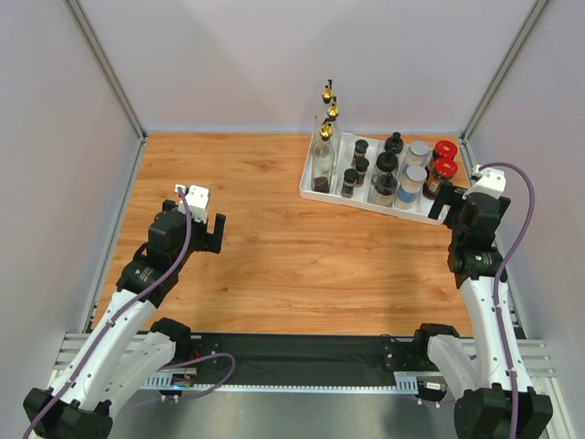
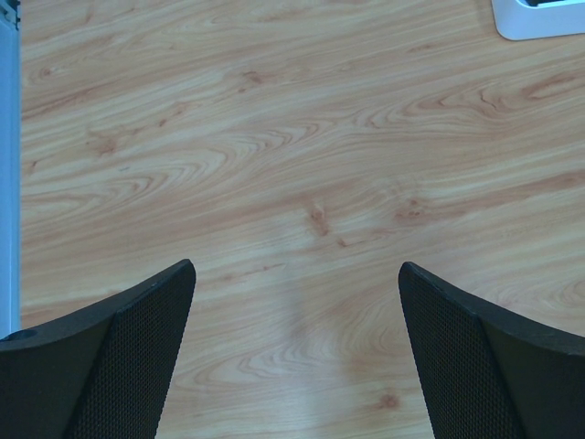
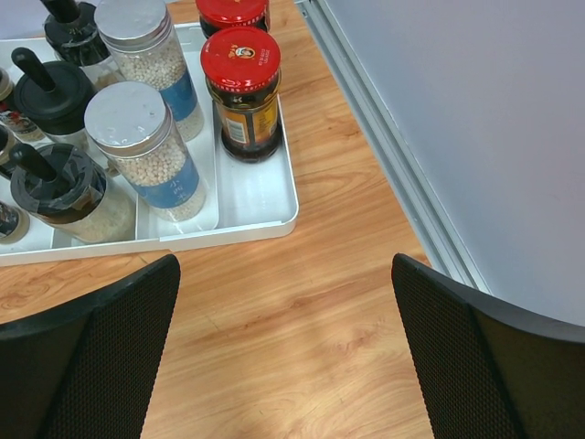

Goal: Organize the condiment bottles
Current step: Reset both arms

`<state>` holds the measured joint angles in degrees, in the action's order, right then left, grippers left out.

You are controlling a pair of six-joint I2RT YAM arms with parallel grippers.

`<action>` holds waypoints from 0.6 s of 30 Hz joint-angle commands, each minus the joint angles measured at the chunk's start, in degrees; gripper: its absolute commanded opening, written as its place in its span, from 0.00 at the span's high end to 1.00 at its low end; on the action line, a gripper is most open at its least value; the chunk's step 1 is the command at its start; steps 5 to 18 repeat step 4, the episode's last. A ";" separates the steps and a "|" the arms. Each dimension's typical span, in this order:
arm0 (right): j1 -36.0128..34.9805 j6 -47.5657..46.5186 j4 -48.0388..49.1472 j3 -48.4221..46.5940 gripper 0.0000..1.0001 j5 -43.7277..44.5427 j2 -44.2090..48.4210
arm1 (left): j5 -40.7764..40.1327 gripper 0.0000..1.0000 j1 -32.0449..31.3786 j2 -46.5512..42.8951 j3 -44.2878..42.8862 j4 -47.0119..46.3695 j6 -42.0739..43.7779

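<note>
1. L gripper (image 2: pixel 297 274): wide open, empty, only wood (image 2: pixel 302 137) below, well apart from tray (image 2: pixel 539 27).
2. R gripper (image 3: pixel 285 274): open, empty, the nearer one. Bottles (image 3: pixel 137 146) stand upright just ahead, a bit left, in tray.
3. R wrist cam shows red-lid jar (image 3: pixel 239 87) up close; only top cam shows tall bottles (image 1: pixel 322 155) at tray's far left.

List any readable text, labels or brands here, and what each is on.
Nothing legible in any view.
Near red-lidded dark jar, lid: small printed emblem, too small to read.
Same jar, yellow label: print blurred, unreadable.
Near silver-lidded jar, blue band: no legible print.
Far silver-lidded jar, blue band: same.
Top view: everything too small to read.
</note>
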<state>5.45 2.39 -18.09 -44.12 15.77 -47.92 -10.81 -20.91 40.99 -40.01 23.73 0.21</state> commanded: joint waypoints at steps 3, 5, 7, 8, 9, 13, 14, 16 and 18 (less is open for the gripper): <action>0.17 0.86 2.79 0.26 0.00 1.28 -0.24 | 0.79 0.00 0.52 -0.04 0.81 -2.54 -0.38; 0.17 0.77 2.88 0.09 0.00 1.54 -0.33 | 0.88 0.00 0.52 -0.04 0.72 -2.63 -0.47; 0.17 0.77 2.88 0.09 0.00 1.54 -0.33 | 0.88 0.00 0.52 -0.04 0.72 -2.63 -0.47; 0.17 0.77 2.88 0.09 0.00 1.54 -0.33 | 0.88 0.00 0.52 -0.04 0.72 -2.63 -0.47; 0.17 0.77 2.88 0.09 0.00 1.54 -0.33 | 0.88 0.00 0.52 -0.04 0.72 -2.63 -0.47; 0.17 0.77 2.88 0.09 0.00 1.54 -0.33 | 0.88 0.00 0.52 -0.04 0.72 -2.63 -0.47; 0.17 0.77 2.88 0.09 0.00 1.54 -0.33 | 0.88 0.00 0.52 -0.04 0.72 -2.63 -0.47; 0.17 0.77 2.88 0.09 0.00 1.54 -0.33 | 0.88 0.00 0.52 -0.04 0.72 -2.63 -0.47; 0.17 0.77 2.88 0.09 0.00 1.54 -0.33 | 0.88 0.00 0.52 -0.04 0.72 -2.63 -0.47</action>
